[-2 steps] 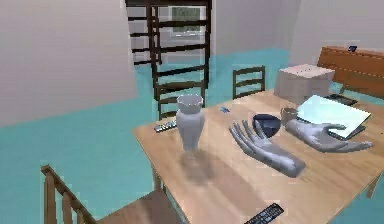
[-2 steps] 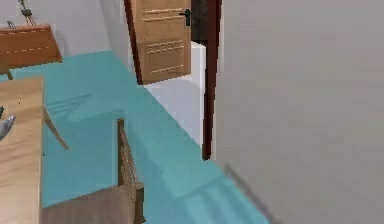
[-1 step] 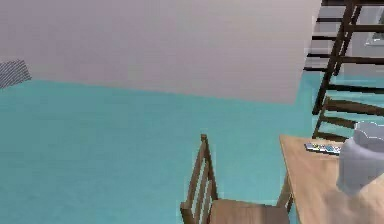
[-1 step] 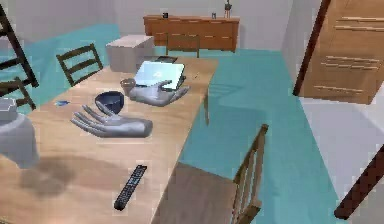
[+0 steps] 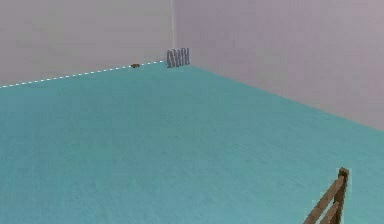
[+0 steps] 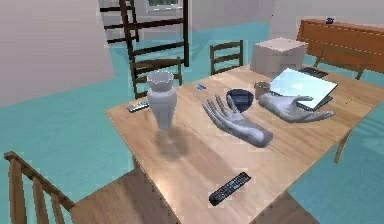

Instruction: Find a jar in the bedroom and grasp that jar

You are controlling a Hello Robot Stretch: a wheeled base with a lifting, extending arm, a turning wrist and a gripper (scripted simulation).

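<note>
A white vase-shaped vessel point(image 6: 162, 98) stands upright on a wooden table point(image 6: 190, 155) in the arm side view, near the table's far left corner. Two grey hand sculptures point(image 6: 240, 122) point(image 6: 300, 108) lie palm up to its right. Between them sits a dark blue bowl point(image 6: 239, 97).
The table also bears a black remote point(image 6: 229, 187), a second remote point(image 6: 139, 105), a cardboard box point(image 6: 278, 55) and a flat light-blue slab point(image 6: 303, 87). Wooden chairs point(image 6: 158, 58) ring it, and a dresser point(image 6: 345, 40) stands at the far right. The forward view has teal floor point(image 5: 150, 140), a striped object point(image 5: 178, 58) in the corner and a chair top point(image 5: 333, 203).
</note>
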